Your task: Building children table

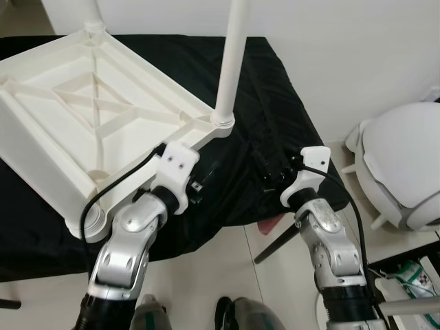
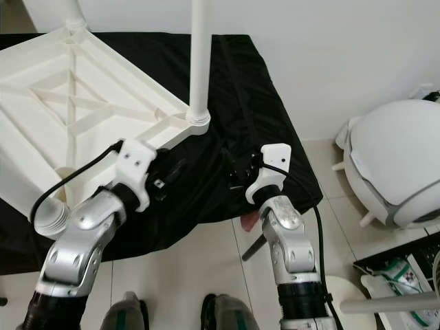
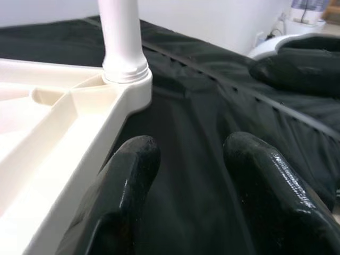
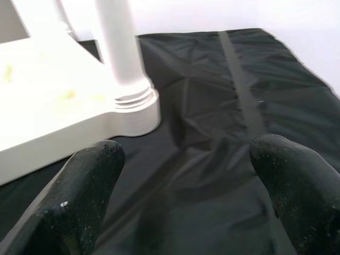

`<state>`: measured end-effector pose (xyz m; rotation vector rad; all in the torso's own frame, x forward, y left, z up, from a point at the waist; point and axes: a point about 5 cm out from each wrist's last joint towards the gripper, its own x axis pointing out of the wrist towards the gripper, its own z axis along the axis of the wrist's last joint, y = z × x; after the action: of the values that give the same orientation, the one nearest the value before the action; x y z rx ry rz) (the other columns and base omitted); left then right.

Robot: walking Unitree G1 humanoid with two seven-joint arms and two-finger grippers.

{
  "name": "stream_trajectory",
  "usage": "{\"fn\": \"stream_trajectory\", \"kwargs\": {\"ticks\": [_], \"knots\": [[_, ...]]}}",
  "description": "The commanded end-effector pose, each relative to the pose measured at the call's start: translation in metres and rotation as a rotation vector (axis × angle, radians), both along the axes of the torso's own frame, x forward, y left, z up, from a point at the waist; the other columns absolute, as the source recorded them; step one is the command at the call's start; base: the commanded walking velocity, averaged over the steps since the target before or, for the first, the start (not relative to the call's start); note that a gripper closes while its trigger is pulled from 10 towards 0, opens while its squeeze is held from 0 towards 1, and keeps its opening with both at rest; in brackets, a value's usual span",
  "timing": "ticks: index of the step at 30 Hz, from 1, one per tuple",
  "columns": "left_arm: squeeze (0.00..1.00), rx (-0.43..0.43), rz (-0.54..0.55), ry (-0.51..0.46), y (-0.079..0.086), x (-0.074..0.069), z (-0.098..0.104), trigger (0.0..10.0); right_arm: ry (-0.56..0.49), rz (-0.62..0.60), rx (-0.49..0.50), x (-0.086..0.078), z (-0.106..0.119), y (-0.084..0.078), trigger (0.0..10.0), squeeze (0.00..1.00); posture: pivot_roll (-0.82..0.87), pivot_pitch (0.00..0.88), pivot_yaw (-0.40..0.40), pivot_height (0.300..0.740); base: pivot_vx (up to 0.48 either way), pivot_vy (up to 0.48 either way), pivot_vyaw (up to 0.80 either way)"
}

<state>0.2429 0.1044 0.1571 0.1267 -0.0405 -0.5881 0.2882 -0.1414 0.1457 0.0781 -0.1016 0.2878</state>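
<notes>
**Three legs up, near corner socket filled**

I have the white children's table [image 1: 89, 117] lying upside down on a tabletop draped in black cloth [image 1: 268, 89], ribbed underside facing up. One leg [image 1: 230, 62] stands upright in the corner socket nearest my grippers, and it looks fully seated against its collar. At the far corner from that leg, a second leg [image 1: 93, 14] also rises from its socket. The socket [image 1: 93, 221] at the corner closest to the robot's left arm has a leg in it, so I judge the build mostly done; the fourth corner is out of frame and I can't vouch for it.

My left gripper [image 3: 188, 175] hovers just beside the seated leg's corner, fingers parted, holding nothing. My right gripper [image 4: 186, 186] sits over the cloth near that same leg, fingers spread wide and empty.
</notes>
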Motion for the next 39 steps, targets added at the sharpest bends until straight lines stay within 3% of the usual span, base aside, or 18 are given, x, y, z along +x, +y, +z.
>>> {"fn": "stream_trajectory", "kwargs": {"ticks": [1,14,15,20,26,30,39], "knots": [[0.0,0.018,0.042,-0.042,0.01,-0.01,0.0,10.0,-0.006,-0.007,-0.026,0.005,-0.001,-0.006,10.0,0.0,0.05,0.071,-0.087,0.74,0.0,0.0,0.0],[0.0,-0.023,0.124,-0.053,0.039,-0.038,0.002,10.0,-0.035,0.016,-0.075,0.032,0.002,-0.008,10.0,0.0,0.11,0.075,-0.113,0.74,0.0,0.0,0.0],[0.0,-0.019,0.157,-0.053,0.047,-0.047,0.002,10.0,-0.039,0.05,-0.083,0.037,0.003,-0.002,10.0,0.0,0.16,0.081,-0.142,0.74,0.0,0.0,0.0],[0.0,-0.018,0.19,-0.052,0.054,-0.055,0.003,10.0,-0.041,0.09,-0.083,0.043,0.004,0.007,10.0,0.0,0.19,0.087,-0.164,0.74,0.0,0.0,0.0],[0.0,-0.032,0.207,-0.045,0.06,-0.076,0.005,10.0,-0.05,0.155,-0.076,0.051,0.005,0.025,10.0,0.0,0.23,0.094,-0.188,0.74,0.0,0.0,0.0],[0.0,0.019,0.217,-0.032,0.072,-0.094,0.002,10.0,-0.055,0.177,-0.075,0.054,0.004,0.03,10.0,0.0,0.25,0.1,-0.199,0.74,0.0,0.0,0.0],[0.0,0.074,0.172,0.029,0.091,-0.116,0.004,10.0,-0.059,0.194,-0.075,0.056,0.002,0.032,10.0,0.0,0.27,0.103,-0.195,0.74,0.0,0.0,0.0]]}}
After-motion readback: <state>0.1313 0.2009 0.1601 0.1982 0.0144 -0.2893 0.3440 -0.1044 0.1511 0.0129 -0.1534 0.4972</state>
